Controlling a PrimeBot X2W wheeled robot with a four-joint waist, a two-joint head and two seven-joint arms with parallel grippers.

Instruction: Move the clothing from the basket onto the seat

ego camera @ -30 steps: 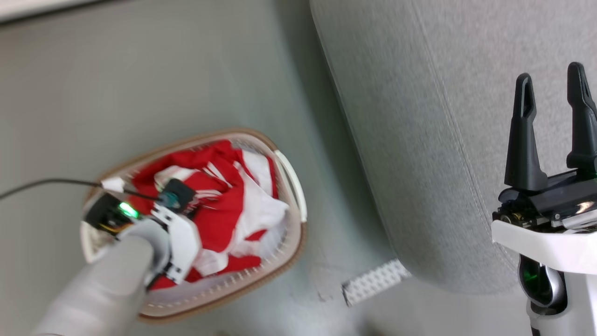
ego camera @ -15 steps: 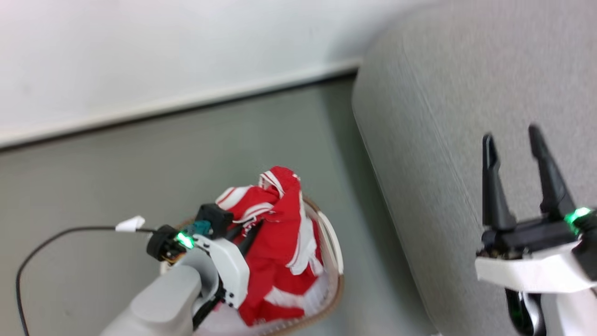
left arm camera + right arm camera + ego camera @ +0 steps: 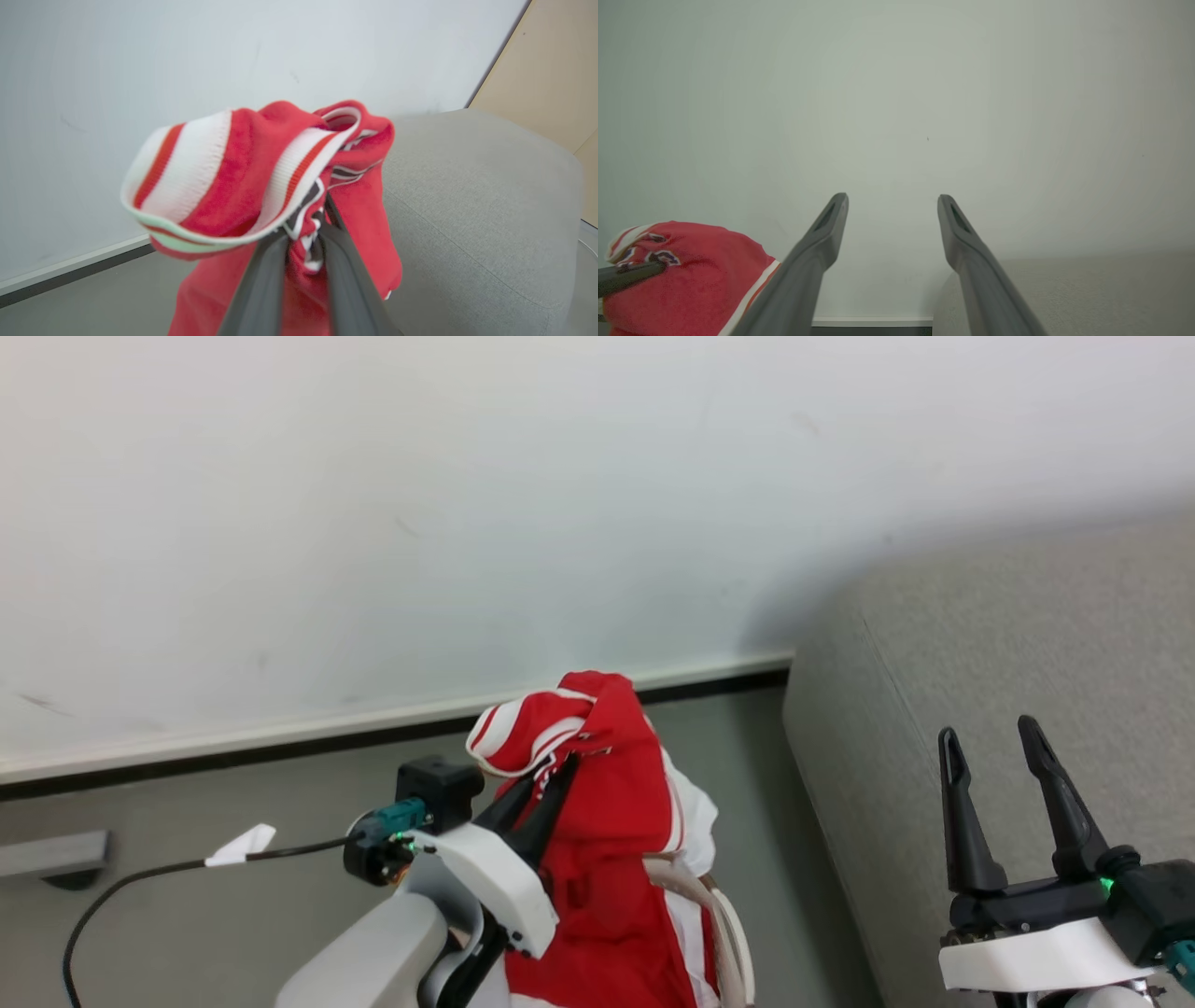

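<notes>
Red clothing point(image 3: 611, 859) hangs pinched in the left hand point(image 3: 557, 768).

Plain white wall point(image 3: 373, 476), faintly scuffed; pale skirting board point(image 3: 280, 733), dark-edged below; grey-green floor point(image 3: 233, 915); beige panel point(image 3: 556, 70).

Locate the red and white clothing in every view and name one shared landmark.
Head view: clothing lower centre, pinched in the left gripper.
Left wrist view: clothing centre, draped over the fingers.
Right wrist view: clothing bottom-left corner.
Shared landmark: the grey seat, right of the clothing.
</notes>
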